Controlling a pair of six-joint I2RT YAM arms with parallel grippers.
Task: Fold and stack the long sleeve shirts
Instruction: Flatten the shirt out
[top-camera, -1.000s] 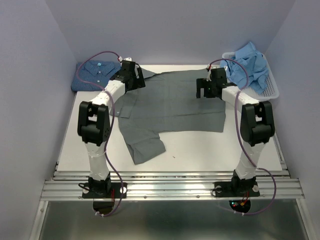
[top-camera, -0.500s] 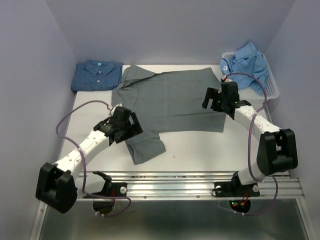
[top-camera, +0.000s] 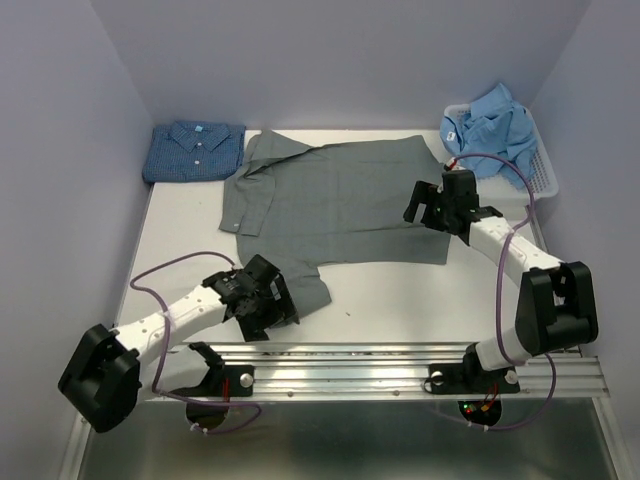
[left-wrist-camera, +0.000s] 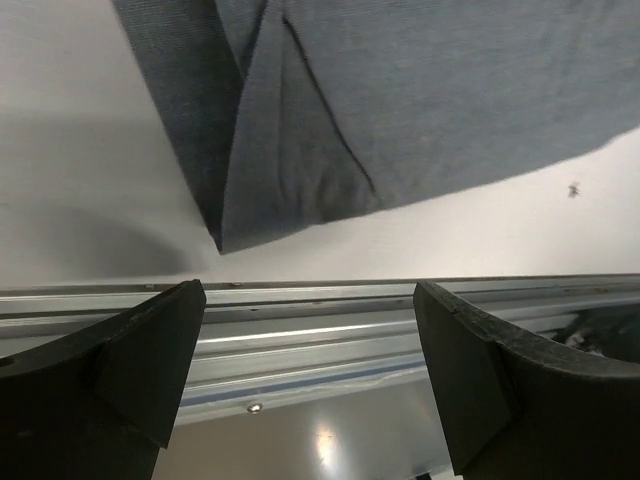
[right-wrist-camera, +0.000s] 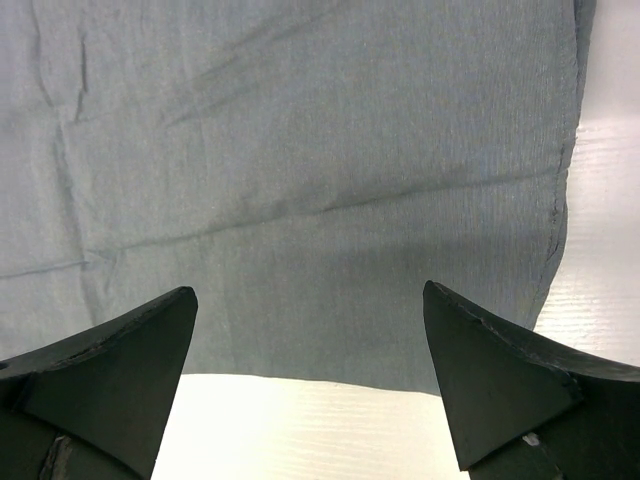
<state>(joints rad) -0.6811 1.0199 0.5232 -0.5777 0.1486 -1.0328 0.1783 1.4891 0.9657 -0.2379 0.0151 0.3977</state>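
White counter (top-camera: 400, 290) inside pale lilac walls.

From above: grey shirt (top-camera: 340, 200) spread flat mid-counter, dark blue shirt (top-camera: 195, 150) folded at far left, light blue shirt (top-camera: 495, 125) heaped in basket (top-camera: 548, 180). Probably soft, light and limp; best pinched at edges. Low at the near sleeve, left tool (top-camera: 268, 300); over the right hem, right tool (top-camera: 422, 205).

Left wrist: jaws spread, nothing held, sleeve end (left-wrist-camera: 290, 200) just ahead.

Right wrist: jaws spread, nothing held, above hem corner.

Even overhead light is flooding the counter (top-camera: 400, 290); glare is bleaching it in the right wrist view; the left tool (left-wrist-camera: 307, 292) is showing dark, underlit.
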